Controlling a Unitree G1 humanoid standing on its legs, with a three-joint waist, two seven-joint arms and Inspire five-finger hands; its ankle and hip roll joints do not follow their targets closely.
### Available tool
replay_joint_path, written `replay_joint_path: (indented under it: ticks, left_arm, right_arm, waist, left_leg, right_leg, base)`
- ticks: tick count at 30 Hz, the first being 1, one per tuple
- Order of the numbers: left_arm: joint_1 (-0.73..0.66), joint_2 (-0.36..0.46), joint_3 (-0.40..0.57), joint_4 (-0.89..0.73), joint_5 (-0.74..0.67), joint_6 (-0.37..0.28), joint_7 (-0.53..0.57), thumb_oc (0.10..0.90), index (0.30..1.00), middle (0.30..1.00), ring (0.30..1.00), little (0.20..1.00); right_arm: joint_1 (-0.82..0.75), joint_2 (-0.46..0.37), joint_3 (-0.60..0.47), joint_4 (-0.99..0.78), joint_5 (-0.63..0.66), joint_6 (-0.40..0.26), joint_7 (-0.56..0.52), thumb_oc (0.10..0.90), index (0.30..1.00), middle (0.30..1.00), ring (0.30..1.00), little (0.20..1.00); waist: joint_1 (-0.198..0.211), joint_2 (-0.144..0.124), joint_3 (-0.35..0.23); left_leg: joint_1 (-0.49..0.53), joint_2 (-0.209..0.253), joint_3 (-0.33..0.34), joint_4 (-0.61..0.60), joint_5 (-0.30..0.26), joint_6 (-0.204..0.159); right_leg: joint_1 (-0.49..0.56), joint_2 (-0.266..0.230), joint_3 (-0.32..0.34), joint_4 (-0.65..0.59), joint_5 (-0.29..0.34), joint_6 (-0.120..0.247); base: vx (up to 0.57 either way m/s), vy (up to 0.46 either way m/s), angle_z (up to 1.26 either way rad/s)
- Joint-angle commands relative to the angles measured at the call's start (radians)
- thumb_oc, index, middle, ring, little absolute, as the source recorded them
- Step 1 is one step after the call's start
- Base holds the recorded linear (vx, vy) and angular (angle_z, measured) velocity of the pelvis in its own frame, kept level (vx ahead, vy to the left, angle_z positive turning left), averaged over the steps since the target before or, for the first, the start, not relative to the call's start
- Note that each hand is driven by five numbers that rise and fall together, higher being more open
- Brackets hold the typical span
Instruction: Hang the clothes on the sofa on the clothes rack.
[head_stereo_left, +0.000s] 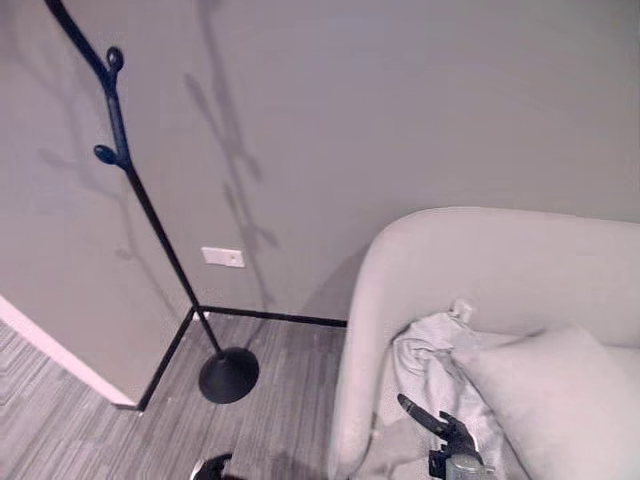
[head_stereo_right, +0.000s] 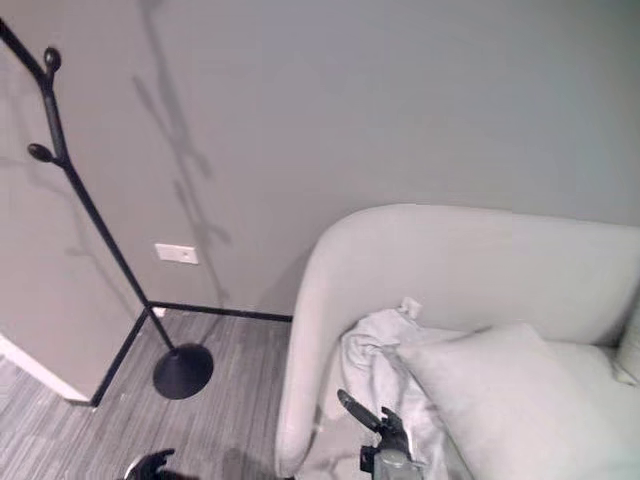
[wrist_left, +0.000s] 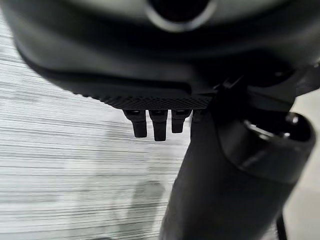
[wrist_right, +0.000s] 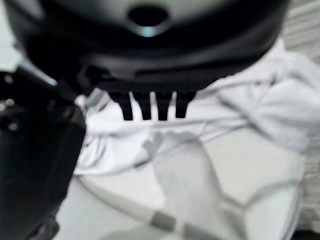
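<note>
On the sofa (head_stereo_left: 500, 270), at five o'clock, the clothes (head_stereo_left: 425, 355) lie bunched beside a pillow (head_stereo_left: 545, 400). They look soft, light and floppy. Right hand (head_stereo_left: 445, 432) hovers just over them, fingers straight; grab a thick fold. Left hand (wrist_left: 157, 122) hangs straight-fingered over the floor (wrist_left: 60, 165). Rack (head_stereo_left: 150, 215) stands at nine o'clock.

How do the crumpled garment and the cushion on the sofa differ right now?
The garment is white and rumpled into folds; the cushion is pale grey, smooth and plump. The garment lies in the sofa corner by the armrest; the cushion sits beside it, overlapping its edge. The right hand hovers by the garment. Both rest on the seat.
</note>
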Motion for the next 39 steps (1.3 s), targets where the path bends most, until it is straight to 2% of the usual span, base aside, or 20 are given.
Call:
replay_joint_path:
  ticks: [1, 3, 4, 8, 12, 18, 24, 25, 26, 28, 30, 31, 33, 34, 35, 36, 37, 38, 39]
  left_arm:
    - [0.036, -0.023, 0.049, 0.052, -0.06, 0.005, 0.008, 0.8, 0.9, 0.9, 0.9, 0.9]
    - [0.042, -0.035, 0.073, 0.064, -0.067, 0.002, 0.021, 0.8, 0.9, 0.9, 0.9, 0.9]
    - [0.069, -0.039, 0.114, 0.086, -0.072, 0.005, 0.022, 0.8, 0.9, 0.9, 0.9, 0.9]
    - [0.085, -0.038, 0.134, 0.103, -0.037, 0.017, 0.022, 0.8, 0.9, 0.9, 0.9, 0.9]
    - [0.082, -0.045, 0.1, 0.073, 0.043, 0.008, 0.027, 0.8, 0.9, 0.9, 0.9, 0.9]
    - [0.069, -0.052, 0.046, 0.057, 0.081, 0.002, 0.012, 0.8, 0.9, 0.9, 0.9, 0.9]
    - [0.061, -0.063, 0.023, 0.043, 0.117, 0.002, 0.017, 0.8, 0.9, 0.9, 0.9, 0.9]
    - [0.043, -0.057, 0.03, 0.021, 0.062, -0.006, 0.029, 0.8, 0.9, 0.9, 0.9, 0.9]
    - [0.041, -0.051, 0.047, 0.016, 0.035, -0.005, 0.036, 0.8, 0.9, 0.9, 0.9, 0.9]
    - [0.056, -0.043, 0.07, 0.023, 0.033, -0.003, 0.035, 0.8, 0.9, 0.9, 0.9, 0.9]
    - [0.062, -0.038, 0.084, 0.03, 0.033, -0.001, 0.033, 0.8, 0.9, 0.9, 0.9, 0.9]
    - [0.061, -0.038, 0.085, 0.03, 0.033, -0.001, 0.033, 0.8, 0.9, 0.9, 0.9, 0.9]
    - [0.08, -0.03, 0.11, 0.025, 0.018, -0.003, 0.033, 0.8, 0.9, 0.9, 0.9, 0.9]
    - [0.086, -0.024, 0.12, 0.038, 0.011, -0.007, 0.034, 0.8, 0.9, 0.9, 0.9, 0.9]
    - [0.081, -0.022, 0.124, 0.04, 0.01, -0.01, 0.036, 0.8, 0.9, 0.9, 0.9, 0.9]
    - [0.081, -0.022, 0.124, 0.04, 0.01, -0.01, 0.036, 0.8, 0.9, 0.9, 0.9, 0.9]
    - [0.079, -0.024, 0.123, 0.034, 0.004, -0.018, 0.047, 0.8, 0.9, 0.9, 0.9, 0.9]
    - [0.079, -0.025, 0.123, 0.034, 0.004, -0.018, 0.047, 0.8, 0.9, 0.9, 0.9, 0.9]
    - [0.074, -0.031, 0.113, 0.029, 0.013, -0.019, 0.056, 0.8, 0.9, 0.9, 0.9, 0.9]
  right_arm:
    - [-0.002, -0.017, -0.037, -0.057, 0.063, -0.036, -0.051, 0.8, 0.9, 0.9, 0.9, 0.9]
    - [0.046, 0.003, -0.049, -0.043, 0.098, -0.031, -0.049, 0.8, 0.9, 0.9, 0.9, 0.9]
    - [0.106, -0.003, -0.063, -0.037, 0.083, -0.022, -0.032, 0.8, 0.9, 0.9, 0.9, 0.9]
    - [0.182, -0.024, -0.077, -0.137, 0.016, -0.015, -0.027, 0.8, 0.9, 0.9, 0.9, 0.9]
    - [0.25, -0.045, -0.11, -0.243, -0.095, -0.01, -0.045, 0.8, 0.9, 0.9, 0.9, 0.9]
    - [0.236, -0.041, -0.125, -0.17, -0.067, -0.018, -0.028, 0.8, 0.9, 0.9, 0.9, 0.9]
    - [0.231, -0.046, -0.12, -0.284, -0.124, -0.03, -0.065, 0.8, 0.9, 0.9, 0.9, 0.9]
    - [0.145, -0.062, -0.09, -0.314, -0.147, -0.034, -0.097, 0.8, 0.9, 0.9, 0.9, 0.9]
    - [0.107, -0.069, -0.065, -0.346, -0.169, -0.042, -0.105, 0.8, 0.9, 0.9, 0.9, 0.9]
    - [0.109, -0.081, -0.043, -0.376, -0.206, -0.048, -0.09, 0.8, 0.9, 0.9, 0.9, 0.9]
    - [0.107, -0.085, -0.032, -0.378, -0.226, -0.048, -0.084, 0.8, 0.9, 0.9, 0.9, 0.9]
    - [0.107, -0.085, -0.032, -0.378, -0.226, -0.048, -0.085, 0.8, 0.9, 0.9, 0.9, 0.9]
    - [0.103, -0.083, 0.003, -0.407, -0.264, -0.054, -0.079, 0.8, 0.9, 0.9, 0.9, 0.9]
    - [0.104, -0.083, 0.03, -0.43, -0.284, -0.056, -0.069, 0.8, 0.9, 0.9, 0.9, 0.9]
    - [0.106, -0.087, 0.043, -0.454, -0.291, -0.062, -0.067, 0.8, 0.9, 0.9, 0.9, 0.9]
    - [0.105, -0.087, 0.043, -0.454, -0.291, -0.062, -0.067, 0.8, 0.9, 0.9, 0.9, 0.9]
    - [0.097, -0.089, 0.076, -0.47, -0.31, -0.064, -0.062, 0.8, 0.9, 0.9, 0.9, 0.9]
    - [0.097, -0.09, 0.076, -0.47, -0.31, -0.064, -0.062, 0.8, 0.9, 0.9, 0.9, 0.9]
    - [0.082, -0.097, 0.108, -0.489, -0.332, -0.065, -0.063, 0.8, 0.9, 0.9, 0.9, 0.9]
  waist:
    - [-0.049, -0.026, 0.056]
    - [-0.048, -0.046, 0.048]
    - [-0.042, -0.058, 0.016]
    - [-0.051, -0.061, 0.011]
    - [-0.069, -0.054, 0.011]
    - [-0.078, -0.039, 0.008]
    - [-0.093, -0.021, 0.024]
    - [-0.078, -0.008, 0.069]
    - [-0.047, 0.01, 0.073]
    - [-0.033, 0.009, 0.068]
    - [-0.024, 0.004, 0.059]
    - [-0.023, 0.005, 0.057]
    - [0.018, -0.028, 0.028]
    - [0.041, -0.061, 0.019]
    - [0.049, -0.078, 0.017]
    - [0.05, -0.077, 0.015]
    - [0.065, -0.087, 0.02]
    - [0.064, -0.086, 0.018]
    - [0.078, -0.079, 0.032]
  left_leg:
    - [0.041, 0.132, 0.01, -0.144, 0.068, -0.103]
    - [0.043, 0.133, 0.013, -0.144, 0.06, -0.11]
    - [0.038, 0.145, 0.025, -0.144, 0.053, -0.126]
    - [0.037, 0.153, 0.024, -0.144, 0.053, -0.135]
    - [0.033, 0.154, 0.031, -0.144, 0.049, -0.138]
    - [0.034, 0.15, 0.04, -0.144, 0.041, -0.134]
    - [0.042, 0.144, 0.058, -0.144, 0.031, -0.116]
    - [0.002, 0.157, 0.091, -0.144, 0.052, -0.108]
    - [-0.031, 0.179, 0.123, -0.144, 0.075, -0.103]
    - [-0.038, 0.185, 0.14, -0.14, 0.083, -0.096]
    - [-0.045, 0.186, 0.145, -0.138, 0.086, -0.096]
    - [-0.047, 0.188, 0.146, -0.139, 0.088, -0.096]
    - [-0.1, 0.182, 0.163, -0.126, 0.118, -0.099]
    - [-0.138, 0.177, 0.172, -0.116, 0.135, -0.106]
    - [-0.165, 0.174, 0.173, -0.103, 0.144, -0.113]
    - [-0.168, 0.177, 0.174, -0.101, 0.144, -0.113]
    - [-0.215, 0.199, 0.168, -0.081, 0.17, -0.129]
    - [-0.218, 0.2, 0.168, -0.079, 0.169, -0.13]
    - [-0.252, 0.24, 0.165, -0.081, 0.216, -0.154]
  right_leg:
    - [0.099, 0.076, 0.0, -0.534, 0.147, 0.018]
    - [0.135, 0.073, 0.012, -0.623, 0.16, 0.024]
    - [0.187, 0.071, 0.003, -0.717, 0.179, 0.024]
    - [0.208, 0.078, 0.013, -0.75, 0.188, 0.021]
    - [0.215, 0.078, 0.016, -0.778, 0.194, 0.026]
    - [0.219, 0.072, 0.03, -0.781, 0.194, 0.029]
    - [0.161, 0.071, 0.068, -0.712, 0.197, 0.04]
    - [0.062, 0.081, 0.062, -0.607, 0.21, 0.056]
    - [0.077, 0.06, -0.027, -0.534, 0.151, 0.036]
    - [0.127, 0.027, -0.072, -0.43, 0.113, 0.023]
    - [0.152, 0.014, -0.079, -0.41, 0.112, 0.019]
    - [0.15, 0.016, -0.079, -0.413, 0.115, 0.018]
    - [0.241, -0.025, -0.077, -0.415, 0.179, 0.038]
    - [0.296, -0.032, -0.064, -0.486, 0.193, 0.05]
    - [0.334, -0.024, -0.056, -0.558, 0.145, 0.057]
    - [0.331, -0.021, -0.055, -0.56, 0.148, 0.056]
    - [0.355, 0.006, -0.047, -0.644, 0.061, 0.042]
    - [0.353, 0.008, -0.047, -0.644, 0.062, 0.041]
    - [0.359, 0.049, -0.059, -0.703, 0.004, 0.015]
  base:
    - [0.06, -0.122, -0.27]
    - [0.03, -0.167, 0.3]
    - [0.04, -0.214, 0.63]
    - [0.0, -0.096, -0.21]
    - [-0.03, -0.018, -0.04]
    - [-0.02, 0.028, -0.03]
    - [-0.06, 0.062, -0.17]
    - [-0.43, 0.053, -0.66]
    - [-0.46, 0.063, -1.22]
    - [-0.18, 0.02, -1.11]
    - [-0.07, -0.015, 0.29]
    - [-0.14, -0.072, 0.41]
    - [-0.27, -0.17, -0.01]
    - [-0.35, -0.244, -0.15]
    - [-0.28, -0.197, -0.19]
    - [-0.35, -0.218, -0.31]
    - [-0.25, -0.15, -0.41]
    - [-0.54, -0.318, -0.37]
    - [-0.42, -0.246, -0.33]
